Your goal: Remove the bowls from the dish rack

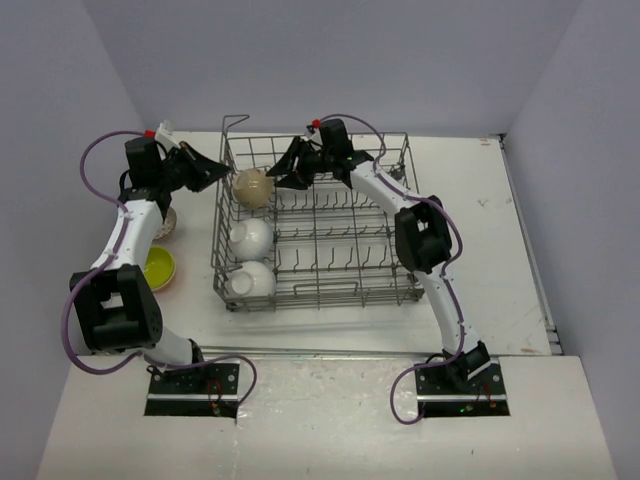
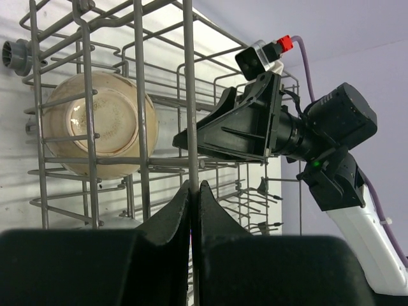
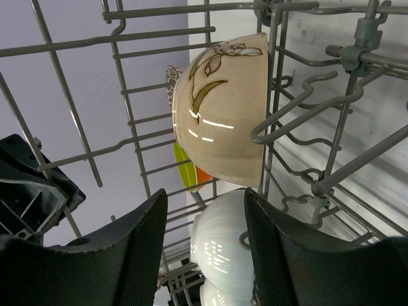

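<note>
The grey wire dish rack stands mid-table. Along its left side are a beige flowered bowl and two white bowls, all on edge. My left gripper is outside the rack's left wall; in the left wrist view it is shut on an upright rack wire, with the beige bowl behind the wires. My right gripper is inside the rack, just right of the beige bowl. It is open and empty, with the beige bowl and a white bowl just ahead.
Left of the rack, on the table, lie a yellow-green bowl and a patterned bowl partly under my left arm. The rack's tines and walls crowd my right gripper. The table edge runs along the front.
</note>
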Robot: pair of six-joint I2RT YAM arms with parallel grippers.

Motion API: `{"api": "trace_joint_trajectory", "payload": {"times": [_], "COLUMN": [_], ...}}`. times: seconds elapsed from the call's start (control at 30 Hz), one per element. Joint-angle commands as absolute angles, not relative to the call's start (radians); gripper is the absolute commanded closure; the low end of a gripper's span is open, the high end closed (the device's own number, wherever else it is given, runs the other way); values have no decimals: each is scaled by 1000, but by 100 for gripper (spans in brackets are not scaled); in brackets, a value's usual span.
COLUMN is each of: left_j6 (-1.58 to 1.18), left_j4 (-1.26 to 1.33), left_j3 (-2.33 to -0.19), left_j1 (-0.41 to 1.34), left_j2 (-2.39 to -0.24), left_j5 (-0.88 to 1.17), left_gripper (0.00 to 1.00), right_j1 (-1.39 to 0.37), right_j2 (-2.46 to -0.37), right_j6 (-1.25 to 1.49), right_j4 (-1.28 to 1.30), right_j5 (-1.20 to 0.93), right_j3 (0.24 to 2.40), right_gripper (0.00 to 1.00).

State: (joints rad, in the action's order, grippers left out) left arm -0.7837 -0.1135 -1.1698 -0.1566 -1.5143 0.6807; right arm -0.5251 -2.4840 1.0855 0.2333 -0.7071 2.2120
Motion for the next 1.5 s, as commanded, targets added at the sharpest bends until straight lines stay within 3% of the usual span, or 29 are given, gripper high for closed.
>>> {"api": "trace_joint_trajectory", "payload": {"times": [0.0,0.5,1.47], "left_j6": [-762,-767,-792], "left_j4": [-83,-83,-46], "left_j3": [-1203,-1209,-1164], "left_j1": [-156,-158,-156], "left_j2": [-1542,-1546,-1523], "left_j5": [686,698,723], "left_gripper": [100,100,100], "right_j1": [-529,-581,-600], "right_j2": [-2522,-2425,-2542], "right_j6": [1117,982,1137], "right_j4": [169,225,6], "right_j5": [-720,-545,-713], "right_j3": [2273,2160,2256], "right_gripper": [48,50,62]}}
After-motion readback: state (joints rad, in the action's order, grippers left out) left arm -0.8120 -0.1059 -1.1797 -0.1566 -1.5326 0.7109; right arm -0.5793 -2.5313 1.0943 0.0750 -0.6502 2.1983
